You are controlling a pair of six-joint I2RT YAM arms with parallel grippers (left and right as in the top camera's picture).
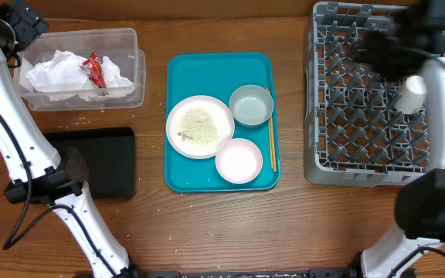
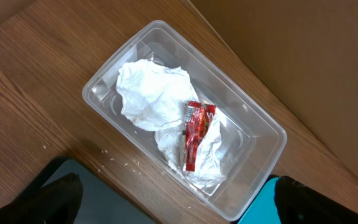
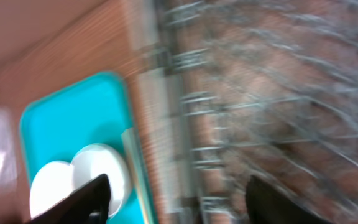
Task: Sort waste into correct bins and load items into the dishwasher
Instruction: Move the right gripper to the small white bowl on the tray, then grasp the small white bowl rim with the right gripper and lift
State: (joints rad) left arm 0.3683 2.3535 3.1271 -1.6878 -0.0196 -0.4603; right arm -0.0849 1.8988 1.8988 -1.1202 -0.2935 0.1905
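Observation:
Crumpled white napkins [image 1: 60,71] and a red wrapper [image 1: 96,69] lie in the clear tub [image 1: 130,40]; the left wrist view shows the napkins [image 2: 148,93], wrapper [image 2: 194,134] and tub [image 2: 253,112] too. My left gripper [image 1: 10,29] [image 2: 182,208] is open and empty above the tub's left side. The teal tray [image 1: 207,69] holds the large plate [image 1: 199,127] with rice, the grey bowl [image 1: 251,105] and the smaller dish [image 1: 239,161]. A small white cup [image 1: 413,93] lies in the grey dish rack [image 1: 361,147]. My right gripper [image 1: 377,40] [image 3: 179,202] is open and empty over the rack's left side.
The black tray [image 1: 99,162] sits on the table below the tub. Chopsticks [image 1: 271,143] lie along the teal tray's right edge. Loose rice grains [image 1: 79,120] are scattered on the wood near the tub. The right wrist view is blurred by motion.

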